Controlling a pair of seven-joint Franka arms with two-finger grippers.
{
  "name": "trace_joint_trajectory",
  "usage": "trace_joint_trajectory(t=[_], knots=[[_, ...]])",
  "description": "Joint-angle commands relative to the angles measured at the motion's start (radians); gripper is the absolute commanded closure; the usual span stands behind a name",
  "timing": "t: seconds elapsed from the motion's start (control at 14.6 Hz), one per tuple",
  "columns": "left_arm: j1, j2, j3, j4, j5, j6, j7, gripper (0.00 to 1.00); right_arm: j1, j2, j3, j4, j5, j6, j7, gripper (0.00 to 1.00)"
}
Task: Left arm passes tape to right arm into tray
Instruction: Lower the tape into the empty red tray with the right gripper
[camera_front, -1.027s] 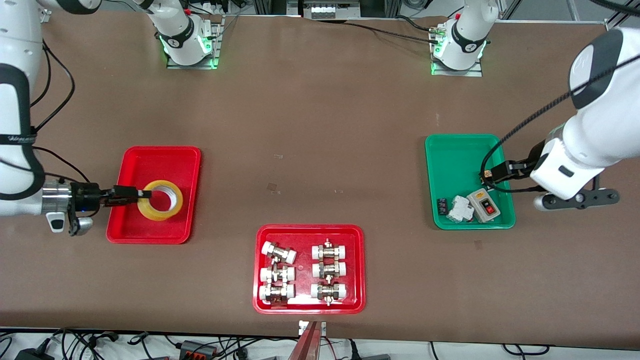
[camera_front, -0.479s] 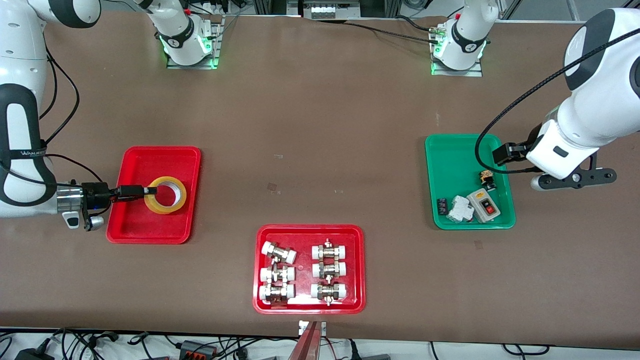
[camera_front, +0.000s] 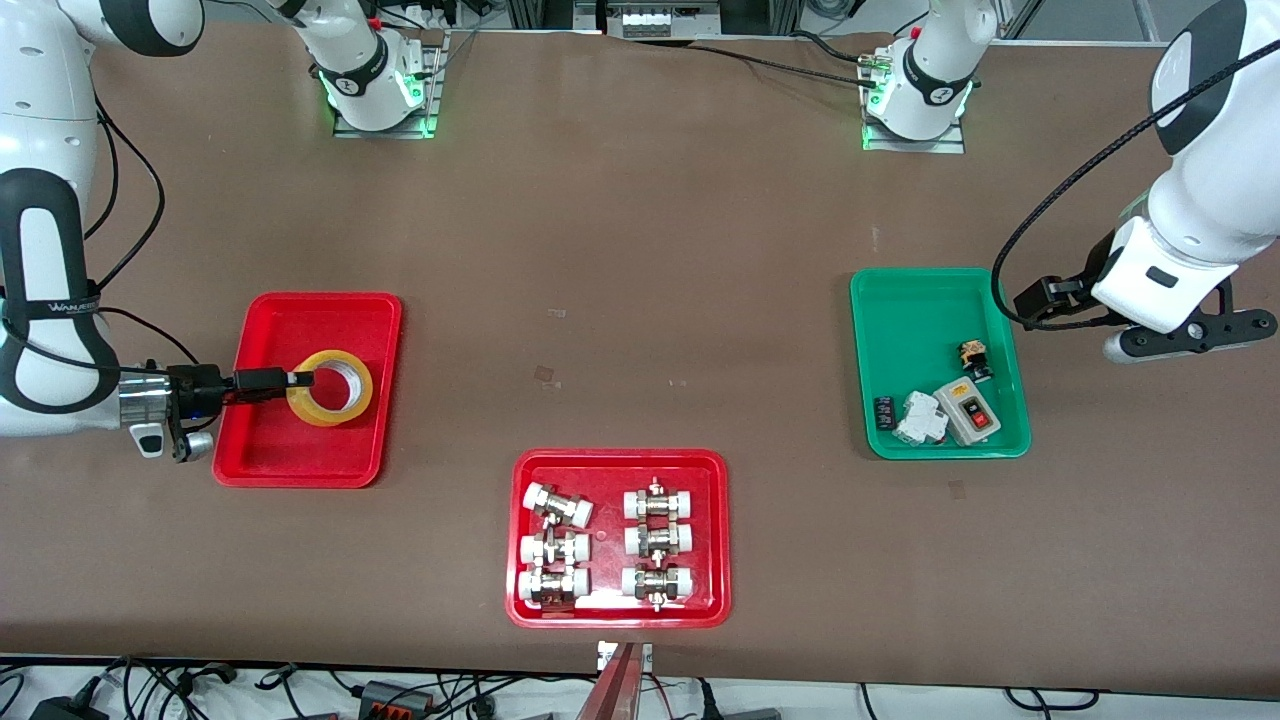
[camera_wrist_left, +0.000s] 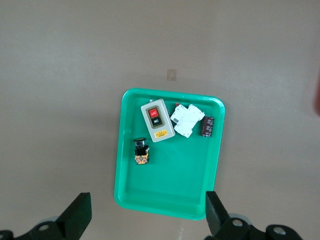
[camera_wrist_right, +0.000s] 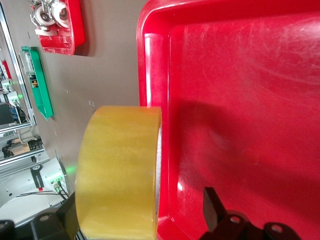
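The yellow tape roll (camera_front: 335, 413) lies in the plain red tray (camera_front: 300, 320) at the right arm's end of the table. My right gripper (camera_front: 300, 379) is low over the tray, open, with its fingers astride the roll's wall. In the right wrist view the tape (camera_wrist_right: 120, 170) fills the space between my right gripper's (camera_wrist_right: 140, 217) fingers, and a gap of red tray (camera_wrist_right: 240, 100) shows between the roll and one finger (camera_wrist_right: 215, 210). My left gripper (camera_front: 1035, 300) is open and empty, high over the green tray's edge toward the left arm's end; its fingers stand wide apart in the left wrist view (camera_wrist_left: 145, 225).
A green tray (camera_front: 900, 300) holds a grey switch box (camera_wrist_left: 157, 120) and small electrical parts. A red tray (camera_front: 618, 456) with several metal pipe fittings sits nearer the front camera, mid-table. Both arm bases stand along the table's back edge.
The tape has gone from tilted in my right gripper to lying lower in the red tray. My left arm has drawn back off the green tray toward its own end.
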Motion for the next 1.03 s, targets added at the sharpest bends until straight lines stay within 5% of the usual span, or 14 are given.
trace_joint_trajectory(t=[0.0, 0.75, 0.96], knots=[[0.008, -0.038, -0.005, -0.022, 0.020, -0.054, -0.011, 0.00, 0.000, -0.009, 0.008, -0.002, -0.037, 0.013, 0.006, 0.00], [-0.001, -0.043, -0.025, 0.013, 0.026, -0.043, -0.013, 0.00, 0.011, -0.009, 0.009, -0.002, -0.084, 0.033, 0.006, 0.00], [0.002, -0.043, -0.025, 0.013, 0.018, -0.040, 0.018, 0.00, 0.044, -0.015, 0.009, -0.002, -0.194, 0.115, -0.008, 0.00]])
